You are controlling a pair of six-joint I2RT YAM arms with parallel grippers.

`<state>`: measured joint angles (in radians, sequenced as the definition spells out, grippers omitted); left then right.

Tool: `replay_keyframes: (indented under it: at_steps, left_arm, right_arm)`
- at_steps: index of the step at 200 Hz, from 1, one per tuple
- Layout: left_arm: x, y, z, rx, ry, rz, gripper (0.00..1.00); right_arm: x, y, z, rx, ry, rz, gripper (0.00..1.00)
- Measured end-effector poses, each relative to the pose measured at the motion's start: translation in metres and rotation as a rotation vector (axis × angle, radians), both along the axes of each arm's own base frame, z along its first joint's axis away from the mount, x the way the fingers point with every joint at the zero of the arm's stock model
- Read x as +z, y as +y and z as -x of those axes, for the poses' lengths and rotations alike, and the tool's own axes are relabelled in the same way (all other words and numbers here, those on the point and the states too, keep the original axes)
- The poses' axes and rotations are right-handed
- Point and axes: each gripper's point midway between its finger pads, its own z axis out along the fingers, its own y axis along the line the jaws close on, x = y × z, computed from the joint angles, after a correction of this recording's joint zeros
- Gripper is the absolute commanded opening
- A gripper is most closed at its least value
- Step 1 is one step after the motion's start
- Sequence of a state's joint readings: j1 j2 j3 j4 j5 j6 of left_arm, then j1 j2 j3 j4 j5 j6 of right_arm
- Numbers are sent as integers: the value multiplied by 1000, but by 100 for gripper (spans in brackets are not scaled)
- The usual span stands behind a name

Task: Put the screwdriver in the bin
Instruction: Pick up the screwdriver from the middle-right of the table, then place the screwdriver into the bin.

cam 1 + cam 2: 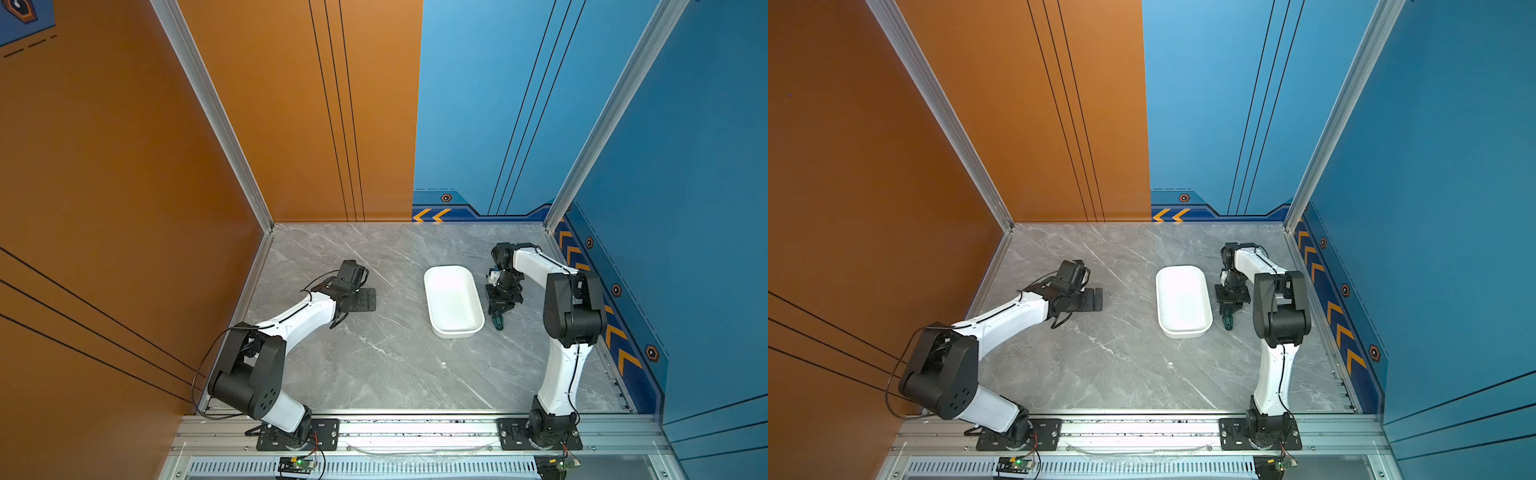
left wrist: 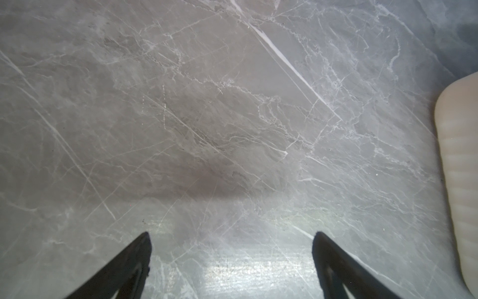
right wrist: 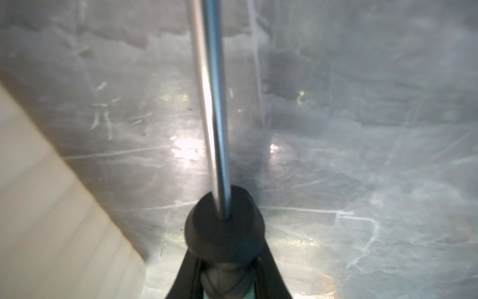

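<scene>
Risk: right hand (image 1: 498, 311) was clamped on screwdriver (image 3: 214, 116) handle, low beside bin (image 1: 457, 332); shaft stuck out ahead of grip, could have snagged rim or slipped during lift

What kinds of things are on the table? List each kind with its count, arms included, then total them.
screwdriver: 1
bin: 1
robot arms: 2 (left arm, right arm)
Total: 4
</scene>
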<state>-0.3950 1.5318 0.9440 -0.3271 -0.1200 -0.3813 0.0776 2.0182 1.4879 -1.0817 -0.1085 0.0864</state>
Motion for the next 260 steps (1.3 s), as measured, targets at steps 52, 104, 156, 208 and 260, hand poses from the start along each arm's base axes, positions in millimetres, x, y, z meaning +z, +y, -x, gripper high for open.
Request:
replay_keyframes:
  at_steps: [52,104,156,208,260]
  left_arm:
    - [0,1,0,2,-1,-3,98]
    - [0,1,0,3,-2,-5,98]
    - [0,1,0,-11,-4,-14,98]
    - [7,1,-1,-18,-22,-12,98]
    - [14,1,-1,-18,-40,-4,98]
  right_arm:
    - [53,12,-11,-17,-153,-68,0]
    - [93,74,-21,64,-264,-123,0]
    - [101,126,-20,129,-285,-139,0]
    - [48,138,-21,138,-173,-58,0]
    - [30,140,-22,140,-138,-33,0]
